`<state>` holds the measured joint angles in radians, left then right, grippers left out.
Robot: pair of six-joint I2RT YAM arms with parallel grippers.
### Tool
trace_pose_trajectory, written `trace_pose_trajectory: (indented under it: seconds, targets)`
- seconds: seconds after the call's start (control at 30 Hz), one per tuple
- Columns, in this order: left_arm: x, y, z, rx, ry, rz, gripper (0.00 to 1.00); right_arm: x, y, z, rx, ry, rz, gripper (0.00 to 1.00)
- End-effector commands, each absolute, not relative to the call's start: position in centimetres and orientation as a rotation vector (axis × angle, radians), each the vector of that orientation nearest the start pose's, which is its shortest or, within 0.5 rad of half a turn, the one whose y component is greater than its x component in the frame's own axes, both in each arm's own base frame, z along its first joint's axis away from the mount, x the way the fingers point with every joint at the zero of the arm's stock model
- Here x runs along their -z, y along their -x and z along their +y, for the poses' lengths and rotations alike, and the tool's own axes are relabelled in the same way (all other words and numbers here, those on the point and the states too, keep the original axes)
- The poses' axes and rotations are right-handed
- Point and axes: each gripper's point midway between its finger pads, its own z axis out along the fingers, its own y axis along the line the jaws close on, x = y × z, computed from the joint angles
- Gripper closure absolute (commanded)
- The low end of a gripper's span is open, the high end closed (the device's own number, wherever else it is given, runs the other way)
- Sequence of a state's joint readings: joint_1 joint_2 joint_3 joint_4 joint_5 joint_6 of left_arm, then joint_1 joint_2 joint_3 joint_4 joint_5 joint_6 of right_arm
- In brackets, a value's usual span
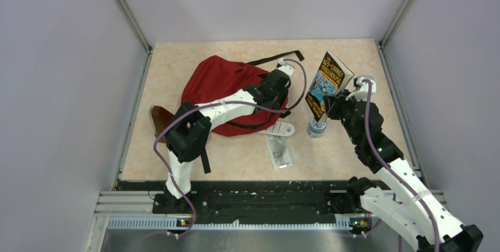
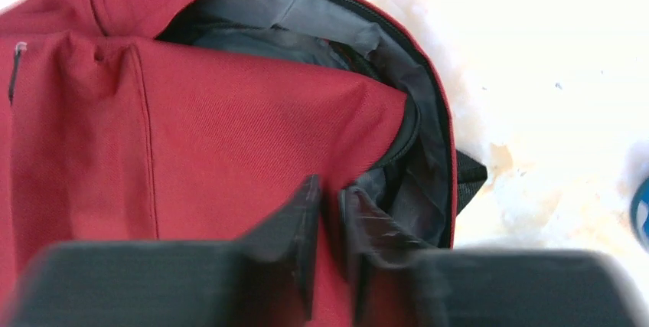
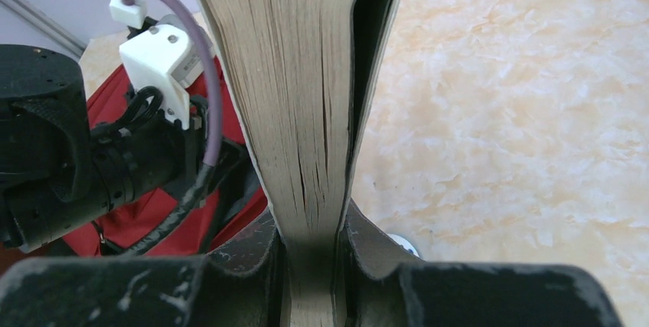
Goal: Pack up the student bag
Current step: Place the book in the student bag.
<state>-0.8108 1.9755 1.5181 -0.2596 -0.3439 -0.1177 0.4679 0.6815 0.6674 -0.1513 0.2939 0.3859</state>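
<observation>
The student bag (image 1: 218, 84) is a red backpack lying flat at the table's middle left, with black straps trailing behind it. Its main zip stands open, showing grey lining (image 2: 306, 28). My left gripper (image 1: 272, 95) is at the bag's right side. In the left wrist view its jaws (image 2: 331, 189) are shut on the red front panel (image 2: 229, 135) right at the opening's edge. My right gripper (image 1: 337, 103) is shut on a paperback book (image 1: 327, 87), held upright above the table to the right of the bag. The book's page edge (image 3: 298, 97) rises from between the fingers.
A small blue-and-white container (image 1: 316, 127) stands under the book. A flat clear packet (image 1: 278, 150) and a white item (image 1: 282, 128) lie in front of the bag. A brown pouch (image 1: 158, 119) sits at the bag's left. Walls enclose the table on three sides.
</observation>
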Motion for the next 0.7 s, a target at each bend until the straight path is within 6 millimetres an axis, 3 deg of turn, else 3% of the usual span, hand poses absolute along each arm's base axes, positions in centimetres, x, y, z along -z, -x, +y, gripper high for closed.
trace_pose_trajectory:
  seconds: [0.0,0.03,0.1,0.2,0.33,0.47,0.67]
  targets:
    - [-13.5,-41.7,-32.9,-0.016,-0.532,2.103,0.92,-28.9,-28.0,10.5,-0.433,-0.147,1.64,1.0]
    - [-14.3,-41.9,-32.4,-0.032,-0.513,2.084,1.0,-28.8,-28.0,10.6,-0.441,-0.142,1.642,1.0]
    - [-16.8,-41.9,-31.6,-0.043,-0.478,2.032,1.0,-28.6,-28.0,11.1,-0.469,-0.134,1.648,1.0]
    - [-22.0,-41.2,-29.8,-0.031,-0.409,1.943,1.0,-28.0,-28.1,12.2,-0.527,-0.133,1.668,1.0]
    - [-27.5,-39.6,-27.4,0.004,-0.362,1.871,1.0,-27.4,-28.7,14.9,-0.673,-0.131,1.704,1.0]
    - [-30.0,-38.4,-25.0,0.043,-0.337,1.895,1.0,-27.5,-29.2,18.6,-0.875,-0.115,1.747,1.0]
    - [-33.5,-35.8,-22.0,0.11,-0.313,1.837,1.0,-25.6,-30.2,22.6,-1.05,-0.163,1.847,1.0]
